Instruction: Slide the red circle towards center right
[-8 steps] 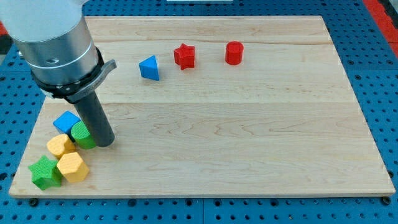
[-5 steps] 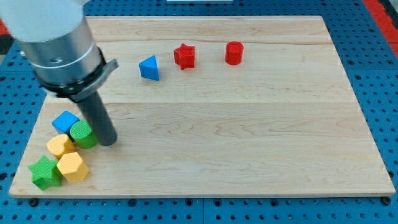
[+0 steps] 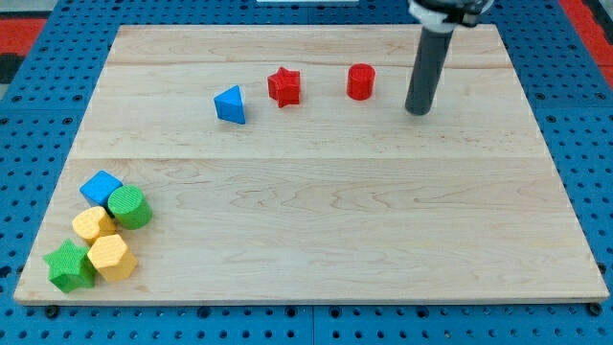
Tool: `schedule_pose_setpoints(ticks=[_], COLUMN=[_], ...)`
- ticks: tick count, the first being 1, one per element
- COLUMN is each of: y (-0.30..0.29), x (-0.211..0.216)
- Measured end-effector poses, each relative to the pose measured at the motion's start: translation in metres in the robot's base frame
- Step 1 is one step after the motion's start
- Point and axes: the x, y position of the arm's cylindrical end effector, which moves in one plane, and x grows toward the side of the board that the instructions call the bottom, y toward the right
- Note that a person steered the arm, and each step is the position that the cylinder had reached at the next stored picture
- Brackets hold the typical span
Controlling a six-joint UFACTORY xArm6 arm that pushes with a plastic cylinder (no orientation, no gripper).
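Observation:
The red circle (image 3: 360,81) is a small red cylinder standing near the view's top, right of middle. My tip (image 3: 417,110) is to its right and slightly lower, about a block's width apart from it, not touching. A red star (image 3: 283,85) lies to the left of the red circle, and a blue triangle (image 3: 230,104) further left.
A cluster sits at the view's bottom left: a blue cube (image 3: 101,187), a green cylinder (image 3: 128,206), a yellow block (image 3: 92,224), a yellow hexagon (image 3: 110,256) and a green star (image 3: 68,265). The wooden board (image 3: 335,211) lies on a blue pegboard.
The rod has jumped from beside the green cylinder at the bottom left to the top right, beside the red circle. No block has moved.

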Motion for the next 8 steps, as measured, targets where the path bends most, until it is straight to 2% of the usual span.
schedule_pose_setpoints(ticks=[1,2,3,4,8], y=[0.000,-0.034,-0.066,-0.083,-0.083], x=[-0.050,-0.074,-0.074,-0.067,0.057])
